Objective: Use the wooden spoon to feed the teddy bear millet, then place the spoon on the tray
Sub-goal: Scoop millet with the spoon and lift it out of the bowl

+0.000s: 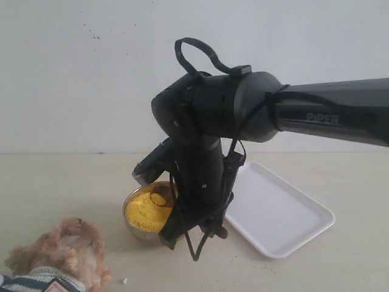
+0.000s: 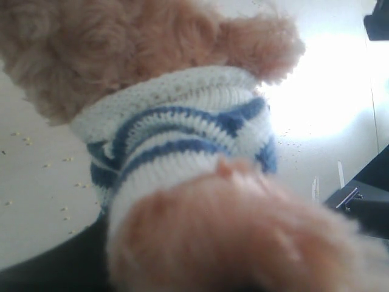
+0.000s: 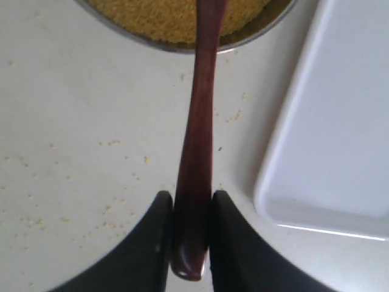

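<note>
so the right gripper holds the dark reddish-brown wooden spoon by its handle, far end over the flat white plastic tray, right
No. The right gripper holds the dark wooden spoon by its handle, but its far end reaches into the round steel bowl of yellow millet; the white tray lies beside it. The right wrist view shows this.

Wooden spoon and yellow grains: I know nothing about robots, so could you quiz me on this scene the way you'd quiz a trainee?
1. True or false: the tray lies beside the steel bowl.
2. What do the fingers of the right gripper clamp?
3. The wooden spoon has its far end: A) in the millet; B) on the tray; C) out of sight.

Key: 1 true; 2 the wooden spoon's handle; 3 A.
</note>
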### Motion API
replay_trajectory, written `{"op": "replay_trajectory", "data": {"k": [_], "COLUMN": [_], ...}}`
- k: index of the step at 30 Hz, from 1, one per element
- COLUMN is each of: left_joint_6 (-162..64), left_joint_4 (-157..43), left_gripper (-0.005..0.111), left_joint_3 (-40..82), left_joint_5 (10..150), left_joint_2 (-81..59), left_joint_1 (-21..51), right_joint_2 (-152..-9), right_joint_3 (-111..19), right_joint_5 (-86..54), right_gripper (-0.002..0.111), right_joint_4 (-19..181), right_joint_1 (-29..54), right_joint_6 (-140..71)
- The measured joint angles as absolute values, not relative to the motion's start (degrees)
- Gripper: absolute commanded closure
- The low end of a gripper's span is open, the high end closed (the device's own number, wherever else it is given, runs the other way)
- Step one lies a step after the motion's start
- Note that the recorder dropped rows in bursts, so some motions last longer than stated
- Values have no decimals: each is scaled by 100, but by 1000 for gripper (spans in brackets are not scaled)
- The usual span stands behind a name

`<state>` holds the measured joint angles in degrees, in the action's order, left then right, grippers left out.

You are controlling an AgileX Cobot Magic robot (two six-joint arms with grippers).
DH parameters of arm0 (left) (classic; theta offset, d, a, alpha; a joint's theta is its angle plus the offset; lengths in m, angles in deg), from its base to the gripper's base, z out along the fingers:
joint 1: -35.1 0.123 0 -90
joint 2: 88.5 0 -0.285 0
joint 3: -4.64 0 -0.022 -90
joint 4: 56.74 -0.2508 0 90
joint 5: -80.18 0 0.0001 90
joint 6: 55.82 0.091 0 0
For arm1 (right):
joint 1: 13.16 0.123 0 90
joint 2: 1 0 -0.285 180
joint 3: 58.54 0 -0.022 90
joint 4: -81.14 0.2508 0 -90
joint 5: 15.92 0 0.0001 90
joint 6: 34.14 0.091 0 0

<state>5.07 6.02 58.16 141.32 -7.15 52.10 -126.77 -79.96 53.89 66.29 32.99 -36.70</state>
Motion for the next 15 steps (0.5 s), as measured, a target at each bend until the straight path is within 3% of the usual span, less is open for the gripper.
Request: {"op": "replay_trajectory", "data": {"k": [15], "left_joint_6": [507], "left_joint_4": [602], "left_gripper": [103], "left_joint_3": [5816], "left_joint_5": [14132], "left_joint_2": [-715], "left_joint_1": [5210], "right_joint_2": [-11142], "right_joint_3": [-6223], "right_joint_5": [5389], "right_gripper": [108], "right_joint_4": [8232], "right_joint_1": [3090], "right_joint_6": [-4565]}}
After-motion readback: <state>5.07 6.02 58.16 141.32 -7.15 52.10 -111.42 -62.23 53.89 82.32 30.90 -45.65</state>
